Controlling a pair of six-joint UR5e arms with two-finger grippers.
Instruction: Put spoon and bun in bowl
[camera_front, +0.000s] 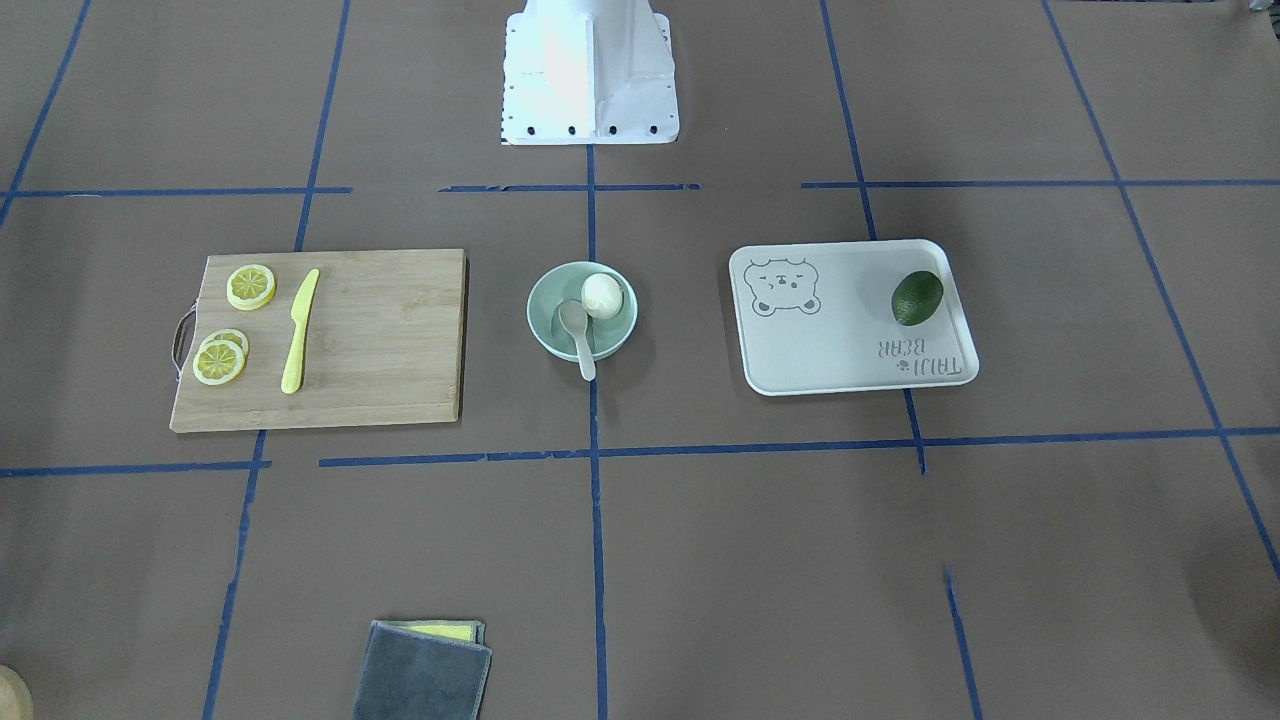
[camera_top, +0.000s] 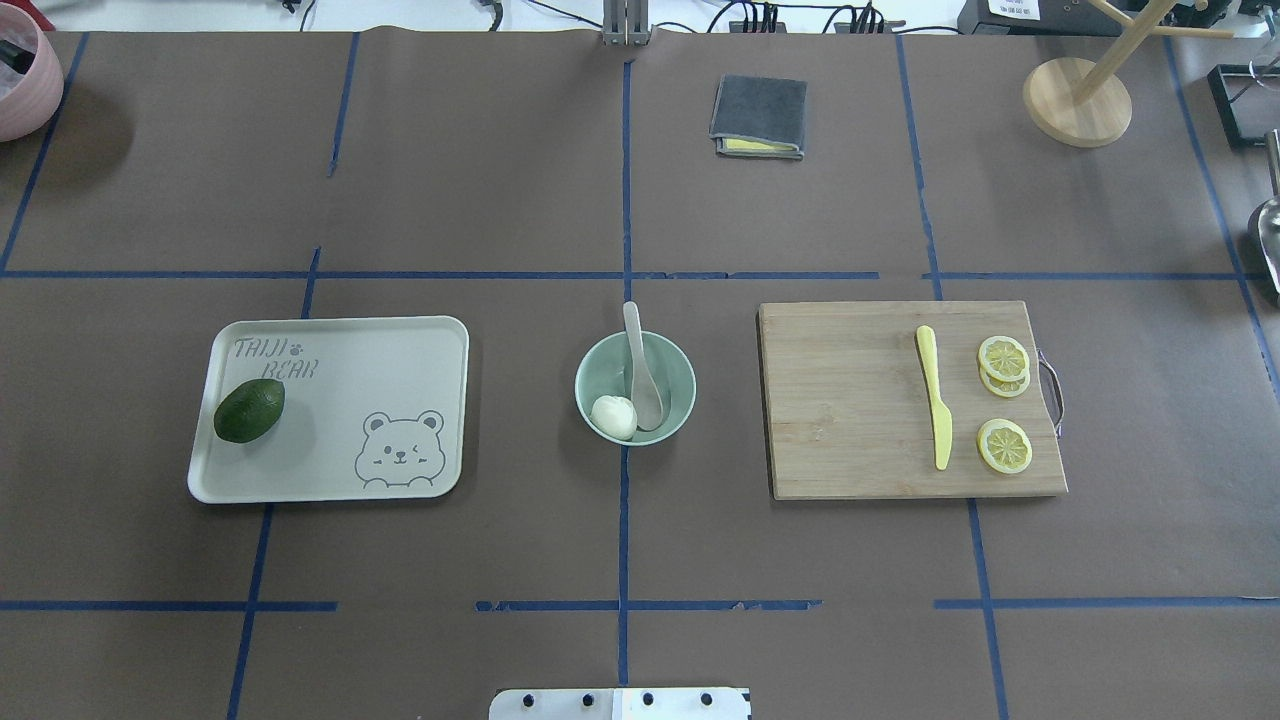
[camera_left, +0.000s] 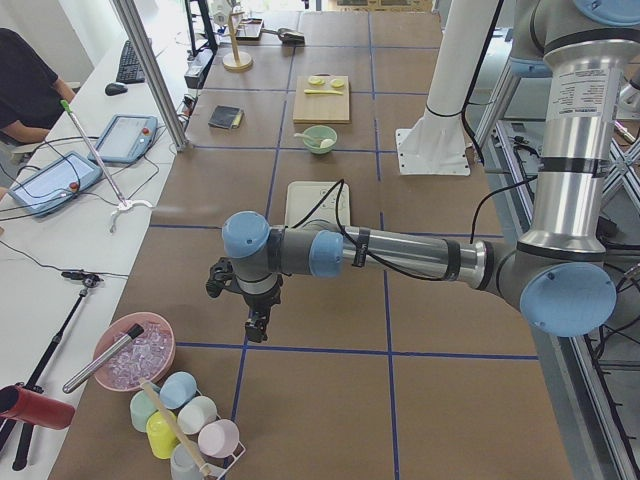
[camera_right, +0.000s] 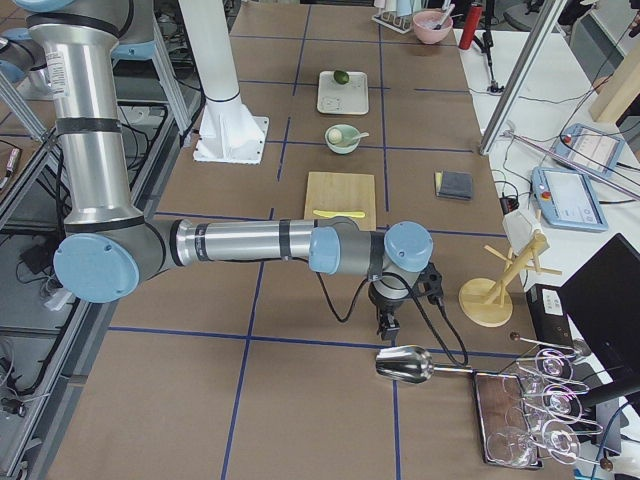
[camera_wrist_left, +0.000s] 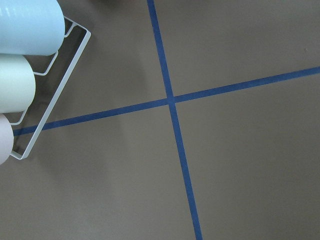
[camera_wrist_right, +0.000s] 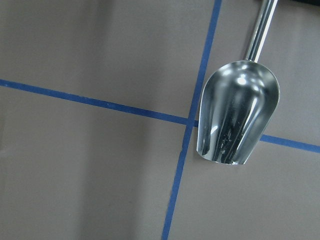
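The pale mint-green bowl (camera_front: 553, 292) (camera_top: 600, 368) stands in the middle of the table. The white bun (camera_front: 602, 296) (camera_top: 614, 416) lies inside it, on the side nearer the robot. The off-white spoon (camera_front: 579, 338) (camera_top: 638, 362) rests with its scoop in the bowl and its handle over the far rim. My left gripper (camera_left: 256, 330) hangs over the table's left end, far from the bowl. My right gripper (camera_right: 386, 325) hangs over the right end. Each shows only in a side view, so I cannot tell whether it is open or shut.
A wooden cutting board (camera_top: 860, 400) bears a yellow knife (camera_top: 935, 410) and lemon slices (camera_top: 1003, 445). A cream bear tray (camera_top: 380, 370) holds an avocado (camera_top: 249, 410). A grey cloth (camera_top: 758, 115) lies far off. A metal scoop (camera_wrist_right: 237, 112) lies under the right wrist, and a cup rack (camera_wrist_left: 30, 85) lies under the left.
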